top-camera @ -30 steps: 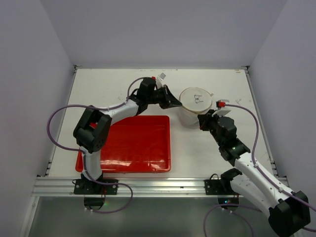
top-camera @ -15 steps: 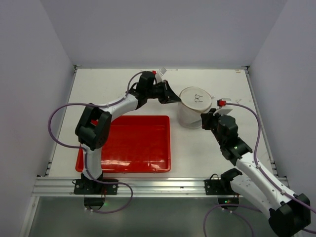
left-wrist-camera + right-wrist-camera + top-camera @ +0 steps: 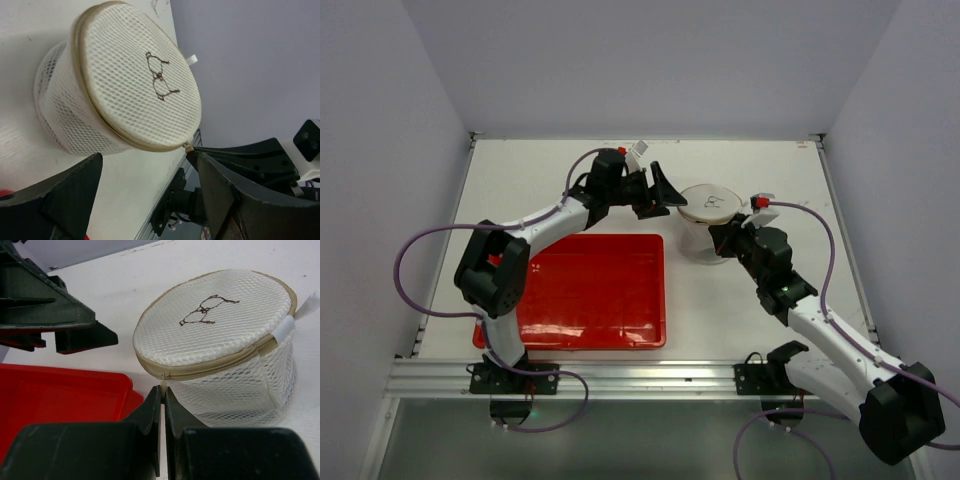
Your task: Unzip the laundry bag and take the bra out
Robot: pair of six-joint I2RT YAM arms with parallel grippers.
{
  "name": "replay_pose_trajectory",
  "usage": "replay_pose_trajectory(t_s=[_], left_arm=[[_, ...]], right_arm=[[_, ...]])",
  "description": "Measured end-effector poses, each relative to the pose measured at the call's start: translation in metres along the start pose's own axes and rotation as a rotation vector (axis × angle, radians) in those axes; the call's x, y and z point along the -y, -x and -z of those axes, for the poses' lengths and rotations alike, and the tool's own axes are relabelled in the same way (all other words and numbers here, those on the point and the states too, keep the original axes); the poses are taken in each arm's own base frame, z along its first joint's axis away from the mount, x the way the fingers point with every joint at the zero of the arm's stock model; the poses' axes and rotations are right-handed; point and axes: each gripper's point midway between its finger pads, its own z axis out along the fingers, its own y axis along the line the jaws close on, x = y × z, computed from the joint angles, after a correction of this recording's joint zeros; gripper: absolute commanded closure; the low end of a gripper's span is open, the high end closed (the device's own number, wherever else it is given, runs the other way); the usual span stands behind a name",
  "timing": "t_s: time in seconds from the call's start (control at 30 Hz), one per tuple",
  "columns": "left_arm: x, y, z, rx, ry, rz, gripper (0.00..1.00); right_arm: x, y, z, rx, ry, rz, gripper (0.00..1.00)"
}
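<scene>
The laundry bag (image 3: 708, 212) is a whitish mesh drum with a tan zipped rim and a small dark stitched mark on its lid; it stands tilted on the table right of the tray. It fills the left wrist view (image 3: 125, 85) and the right wrist view (image 3: 215, 325). My left gripper (image 3: 667, 197) is open just left of the bag and touches nothing (image 3: 145, 157). My right gripper (image 3: 724, 238) is shut on the tan zipper pull (image 3: 163, 386) at the bag's near rim (image 3: 163, 393). The zipper looks closed. The bra is hidden.
A red rectangular tray (image 3: 590, 290) lies on the white table near the left arm, its corner close under my left gripper. Grey walls enclose the table on three sides. A metal rail (image 3: 620, 375) runs along the near edge.
My left gripper has opened and let go of the bag's rim. My right gripper, still shut, has moved slightly left against the bag, which now tilts.
</scene>
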Motion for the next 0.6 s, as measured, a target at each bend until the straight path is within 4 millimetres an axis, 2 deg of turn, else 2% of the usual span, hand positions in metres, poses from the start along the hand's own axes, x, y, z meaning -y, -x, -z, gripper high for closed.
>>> replay_pose_trajectory(t_s=[0.13, 0.27, 0.33, 0.6], left_arm=[[0.022, -0.010, 0.009, 0.011, -0.020, -0.030, 0.18], [0.051, -0.022, 0.011, 0.014, -0.058, -0.067, 0.17], [0.058, -0.028, 0.008, 0.006, -0.069, -0.069, 0.17], [0.037, -0.041, -0.007, -0.013, -0.047, 0.017, 0.16]], right_arm=[[-0.005, 0.003, -0.004, 0.016, 0.015, -0.025, 1.00], [-0.009, 0.003, -0.007, 0.020, 0.026, -0.041, 1.00], [-0.010, 0.003, -0.008, 0.021, 0.030, -0.047, 1.00], [-0.014, 0.005, -0.006, 0.044, 0.050, -0.062, 1.00]])
